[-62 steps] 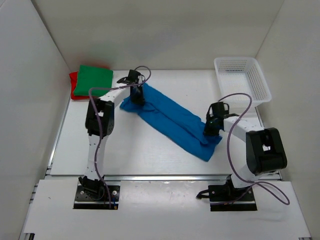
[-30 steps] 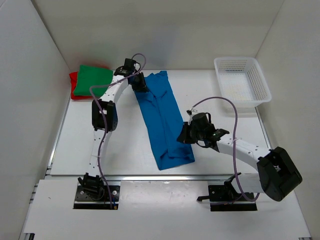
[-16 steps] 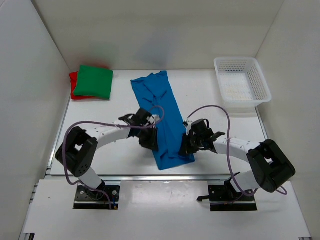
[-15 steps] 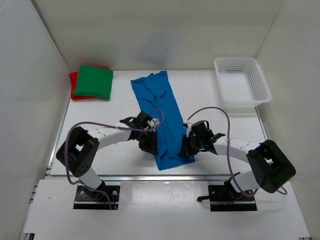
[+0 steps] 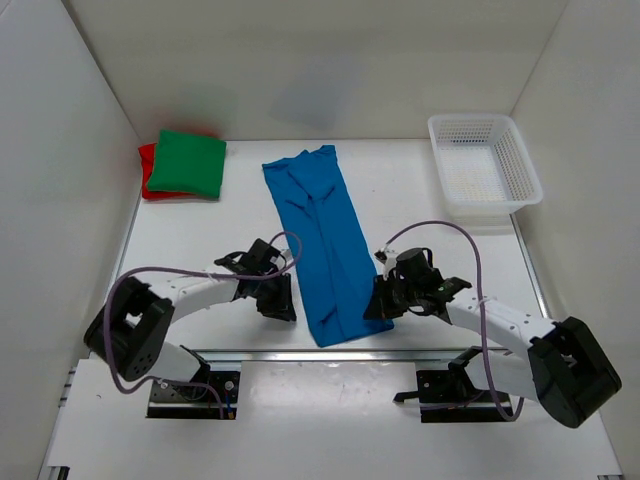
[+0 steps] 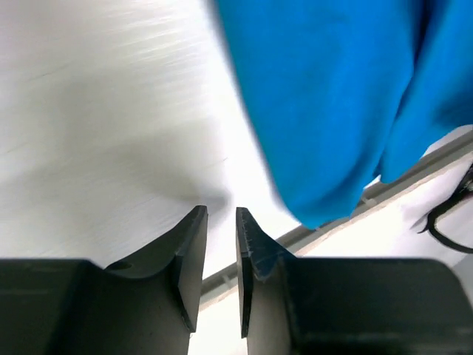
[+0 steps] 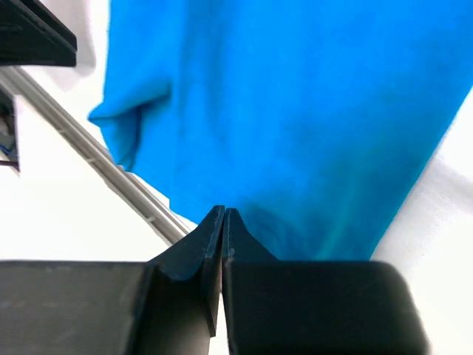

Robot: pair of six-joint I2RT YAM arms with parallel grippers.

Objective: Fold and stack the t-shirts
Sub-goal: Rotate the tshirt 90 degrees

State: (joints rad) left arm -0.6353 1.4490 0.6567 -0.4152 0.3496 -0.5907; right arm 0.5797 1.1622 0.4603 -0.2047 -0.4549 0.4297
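The blue t-shirt [image 5: 325, 240] lies as a long narrow strip from the back middle to the table's near edge. The green t-shirt [image 5: 190, 162] lies folded on the folded red t-shirt [image 5: 147, 172] at the back left. My left gripper [image 5: 283, 300] is low over bare table just left of the strip's near end; in the left wrist view its fingers [image 6: 220, 211] stand a narrow gap apart and hold nothing, with the blue cloth [image 6: 325, 96] to their right. My right gripper [image 5: 375, 305] is at the strip's near right edge; its jaws [image 7: 223, 211] are shut, tips against the blue cloth [image 7: 295, 111].
A white mesh basket [image 5: 485, 165] stands at the back right. A metal rail [image 5: 330, 355] runs along the table's near edge, close under the shirt's near end; it also shows in the left wrist view [image 6: 414, 174] and the right wrist view [image 7: 111, 166]. White walls enclose three sides.
The blue shirt was swung from a diagonal to lie lengthwise. My left arm came from its far end to its near end, then moved left off the cloth. My right gripper stayed at the near right edge.
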